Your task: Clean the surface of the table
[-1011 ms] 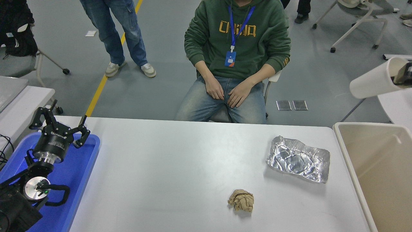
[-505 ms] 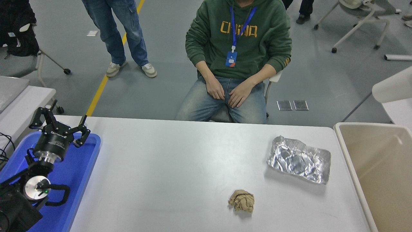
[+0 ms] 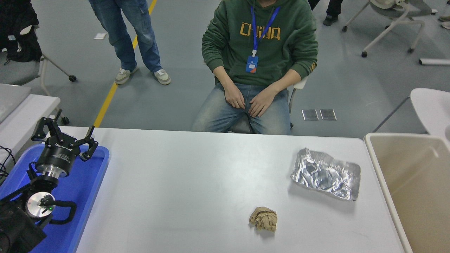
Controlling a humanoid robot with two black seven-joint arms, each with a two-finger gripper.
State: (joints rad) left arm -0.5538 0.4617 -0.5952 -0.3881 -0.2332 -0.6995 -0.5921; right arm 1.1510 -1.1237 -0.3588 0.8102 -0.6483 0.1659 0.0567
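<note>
1. Near the front edge of the large matte white-grey table surface (image 3: 197, 182), right of centre, lay a crumpled brown paper ball (image 3: 263, 218).
2. At the lower left, the black left gripper (image 3: 65, 135) was parked above a blue plastic tray (image 3: 84, 189) at the tabletop's left edge, its fingers spread wide and holding nothing.
3. Toward the far right corner lay a crinkled silver foil tray (image 3: 325, 173), well apart from the ball.
4. Beside the right edge stood a beige plastic bin (image 3: 383, 165).
5. Beyond the far edge sat a person in a green hoodie (image 3: 260, 42), hands on knees.
</note>
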